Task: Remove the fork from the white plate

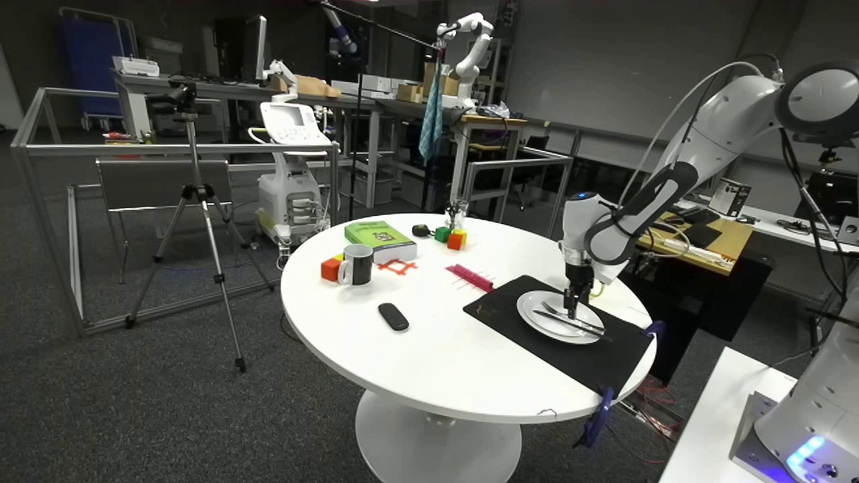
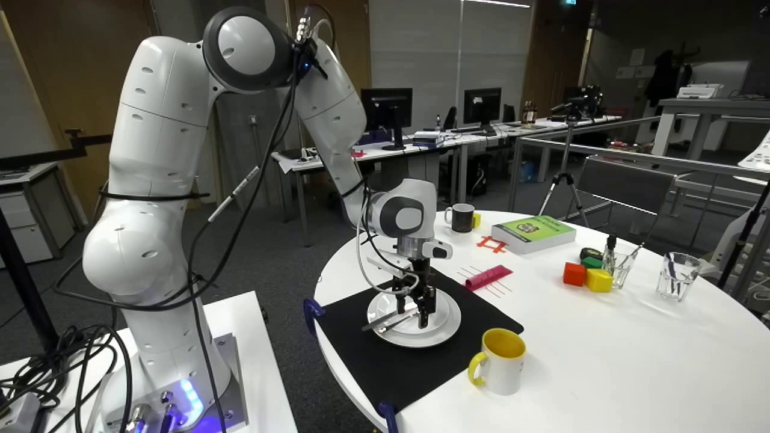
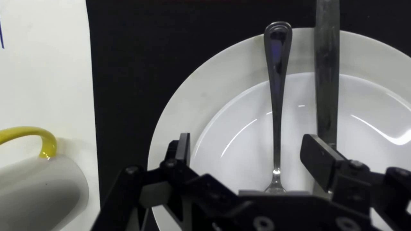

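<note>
The white plate [image 1: 530,323] lies on the black mat in both exterior views, with its rim also in view here [image 2: 421,341]; it fills much of the wrist view [image 3: 179,102]. The slender silver fork [image 3: 276,93] lies on the plate, its handle end over the rim. Its wide end is hidden behind the gripper body. My gripper [image 3: 246,141] is open and points down over the plate. The fork's stem runs between the fingers, nearer the right one, touching neither in the wrist view. In an exterior view my gripper [image 2: 413,317] is low over the plate.
A knife [image 3: 327,64] lies beside the fork, partly behind the right finger. A yellow-handled mug [image 2: 502,364] stands beside the black mat [image 2: 361,355]. A pink object [image 2: 488,276], blocks [image 2: 574,273], a book [image 2: 532,233] and a black remote [image 1: 393,316] lie farther off.
</note>
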Action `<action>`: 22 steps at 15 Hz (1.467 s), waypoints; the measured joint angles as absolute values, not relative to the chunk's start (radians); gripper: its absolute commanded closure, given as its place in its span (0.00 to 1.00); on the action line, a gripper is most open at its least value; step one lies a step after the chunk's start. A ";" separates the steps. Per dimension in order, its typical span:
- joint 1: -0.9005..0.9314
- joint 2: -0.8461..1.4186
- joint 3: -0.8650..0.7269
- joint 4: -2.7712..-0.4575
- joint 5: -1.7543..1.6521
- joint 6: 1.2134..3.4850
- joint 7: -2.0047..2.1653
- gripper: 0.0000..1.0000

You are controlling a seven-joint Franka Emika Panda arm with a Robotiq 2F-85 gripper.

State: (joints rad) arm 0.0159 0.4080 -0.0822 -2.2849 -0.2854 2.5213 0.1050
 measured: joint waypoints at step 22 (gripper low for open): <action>0.038 0.441 -0.091 -2.256 -0.285 2.516 0.105 0.99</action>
